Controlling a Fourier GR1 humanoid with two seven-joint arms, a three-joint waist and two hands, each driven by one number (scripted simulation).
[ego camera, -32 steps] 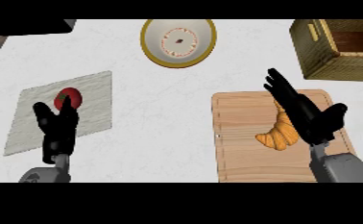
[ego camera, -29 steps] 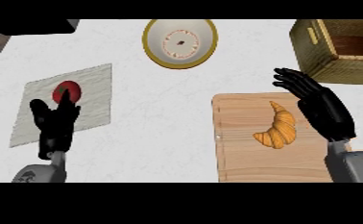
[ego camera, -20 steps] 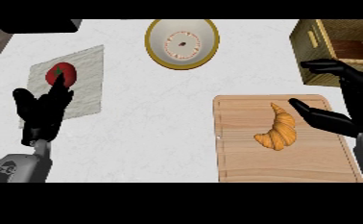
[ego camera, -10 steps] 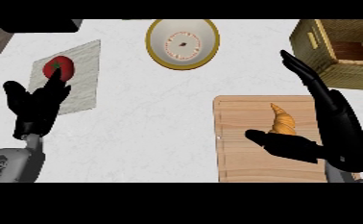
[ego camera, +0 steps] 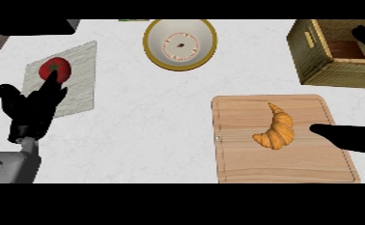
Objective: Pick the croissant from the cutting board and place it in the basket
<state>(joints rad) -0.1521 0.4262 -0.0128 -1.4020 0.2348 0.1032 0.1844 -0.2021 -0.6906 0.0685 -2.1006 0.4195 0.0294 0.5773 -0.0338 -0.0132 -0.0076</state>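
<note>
The golden croissant (ego camera: 276, 128) lies on the wooden cutting board (ego camera: 242, 163) at the lower right, untouched. My right hand (ego camera: 339, 135) is mostly out of frame: its thumb reaches over the board's right edge, a little to the right of the croissant and apart from it, and a fingertip (ego camera: 358, 32) shows far up beside the basket. That hand is spread open and holds nothing. The woven basket (ego camera: 318, 57) stands at the upper right. My left hand (ego camera: 31, 107) rests open at the left edge, fingers up.
A yellow-rimmed white plate (ego camera: 155, 50) sits at the top centre. A red tomato (ego camera: 55, 68) lies on a grey mat (ego camera: 80, 86) at the left, just above my left hand. Bare white counter lies between the mat and the board.
My right hand has slid right, mostly out of frame, leaving the whole croissant in view. The left hand has drifted toward the left edge. The croissant has not moved on the board.
</note>
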